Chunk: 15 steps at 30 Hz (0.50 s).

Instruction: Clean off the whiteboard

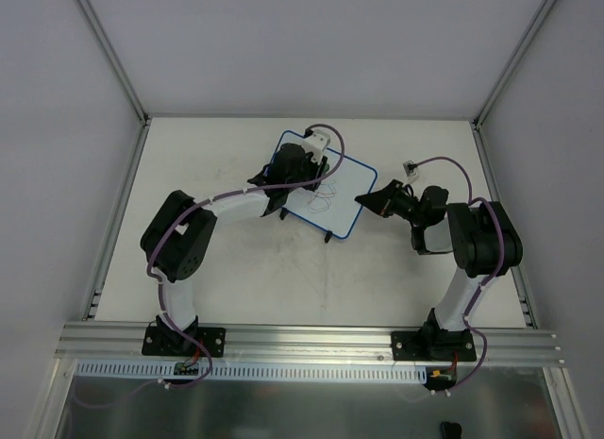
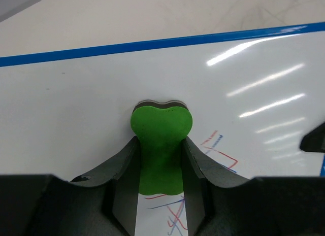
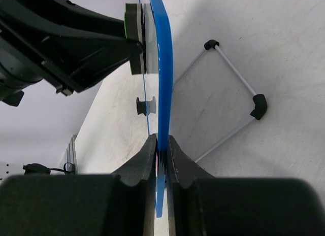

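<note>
Left gripper, bent-armed, eraser on whiteboard (right gripper at edge)

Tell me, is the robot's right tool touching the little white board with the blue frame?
Touching. The right wrist view shows the right tool shut on the edge of the blue-framed white board, a finger pressed against each side.
</note>
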### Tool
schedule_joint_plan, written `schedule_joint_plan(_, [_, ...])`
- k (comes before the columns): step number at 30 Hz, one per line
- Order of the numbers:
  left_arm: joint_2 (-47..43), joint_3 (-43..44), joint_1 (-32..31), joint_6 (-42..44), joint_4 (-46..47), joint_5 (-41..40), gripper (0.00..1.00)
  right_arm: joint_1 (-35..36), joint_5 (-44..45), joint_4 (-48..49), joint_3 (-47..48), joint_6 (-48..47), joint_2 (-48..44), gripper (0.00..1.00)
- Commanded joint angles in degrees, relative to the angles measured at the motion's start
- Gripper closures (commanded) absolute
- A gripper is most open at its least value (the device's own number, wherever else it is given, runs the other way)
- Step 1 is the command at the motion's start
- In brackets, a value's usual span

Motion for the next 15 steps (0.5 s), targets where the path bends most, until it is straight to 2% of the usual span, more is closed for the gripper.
schedule_joint_plan(1, [1.73,-0.87,-2.25,2.93,-3.83,4.47,1.0,-0.12,0.78,12.08,-0.11,-3.01,0.31,1.0])
schedule_joint_plan(7, [2.61,-0.25,-6.37,7.06,-6.38,3.59,1.0,-0.21,0.7,12.08,-0.02,-2.93,0.48,1.0])
schedule_joint_plan(15, [3.04,-0.6,-6.65,7.86,-6.29,1.05,1.0,-0.3,0.78,12.17,-0.2,-2.93,0.4,1.0])
